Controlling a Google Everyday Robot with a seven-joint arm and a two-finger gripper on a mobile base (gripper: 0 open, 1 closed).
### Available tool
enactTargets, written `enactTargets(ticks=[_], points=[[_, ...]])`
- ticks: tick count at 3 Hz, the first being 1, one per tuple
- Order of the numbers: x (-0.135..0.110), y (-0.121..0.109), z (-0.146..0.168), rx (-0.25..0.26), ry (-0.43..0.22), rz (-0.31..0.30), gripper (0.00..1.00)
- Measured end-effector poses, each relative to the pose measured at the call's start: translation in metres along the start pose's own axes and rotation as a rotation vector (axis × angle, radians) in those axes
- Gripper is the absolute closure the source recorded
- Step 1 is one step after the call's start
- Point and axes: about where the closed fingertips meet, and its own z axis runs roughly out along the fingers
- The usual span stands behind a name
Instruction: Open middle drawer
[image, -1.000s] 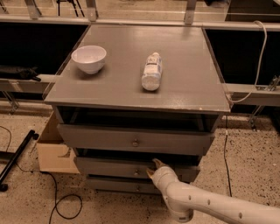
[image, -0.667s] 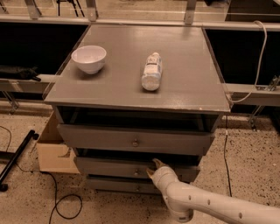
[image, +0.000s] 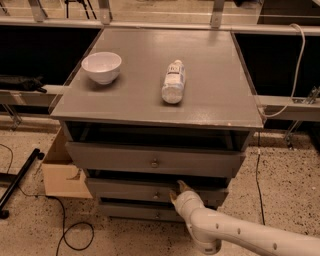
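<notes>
Arm: a white arm (image: 240, 232) is seen entering from the lower right corner and reaching up and to the left toward the cabinet front.
Gripper: the gripper (image: 177, 190) is held at the upper edge of the middle drawer front, just right of its knob.
Jaws: the two pale fingertips (image: 181, 184) are seen spread apart, one above the other; nothing is pinched between them, and contact with the drawer edge cannot be told.
Bottom drawer: the narrowest grey front (image: 130, 211) is placed lowest, just left of the arm.
Middle drawer: the middle drawer (image: 125, 190) is set between the other two fronts, with a small round knob (image: 156, 195) at mid-front and a dark gap above it.
Top drawer: the widest front (image: 110, 156) is seen above, also under a dark gap.
Cardboard box: a box (image: 60, 177) is stood on the floor beside the cabinet's left side.
Cabinet top: the grey top (image: 215, 85) is occupied by two things, well apart.
Bottle: a clear bottle (image: 173, 81) is laid on its side near the middle.
Bowl: a white bowl (image: 101, 67) is set upright toward the far left corner.
</notes>
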Motion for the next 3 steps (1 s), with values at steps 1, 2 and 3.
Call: enactTargets(ticks=[1, 2, 3], points=[[0.0, 0.0, 0.0, 0.0, 0.0, 0.0, 0.04], [0.0, 0.0011, -0.0003, -0.002, -0.001, 0.001, 0.0], [0.0, 0.0011, -0.0002, -0.002, -0.001, 0.001, 0.0]])
